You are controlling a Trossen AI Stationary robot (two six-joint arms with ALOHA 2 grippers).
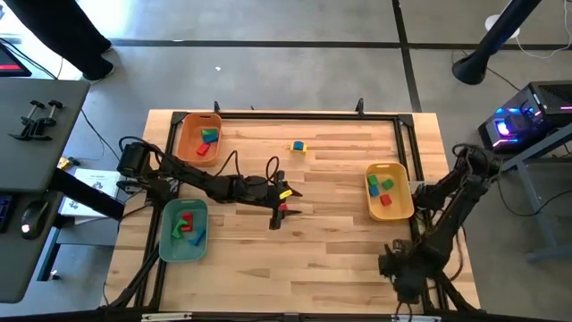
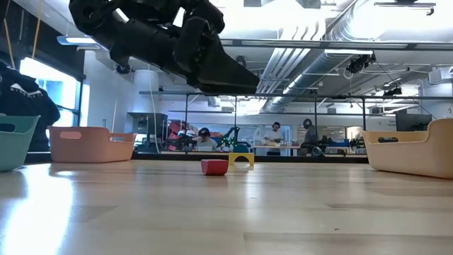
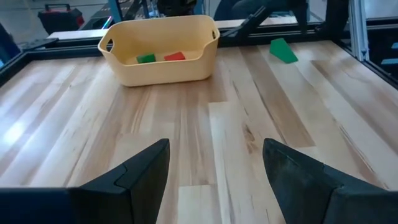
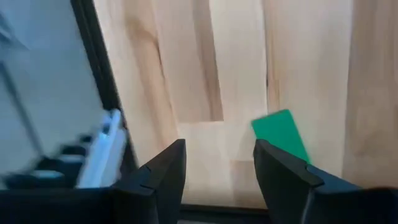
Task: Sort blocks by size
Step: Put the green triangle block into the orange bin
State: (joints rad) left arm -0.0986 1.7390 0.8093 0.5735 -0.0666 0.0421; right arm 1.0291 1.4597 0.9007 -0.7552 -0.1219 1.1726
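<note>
Red small block (image 1: 282,209) on pale wood table (image 1: 340,259), just beside left gripper (image 1: 279,199) at its 6 o'clock; jaws wide, empty. Right gripper (image 4: 217,180) moving at table's 4 o'clock corner, open.

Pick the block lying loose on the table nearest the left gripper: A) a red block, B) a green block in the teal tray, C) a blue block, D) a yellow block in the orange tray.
A: the red block lies on the bare wood right beside the open left gripper, outside every tray.
</note>
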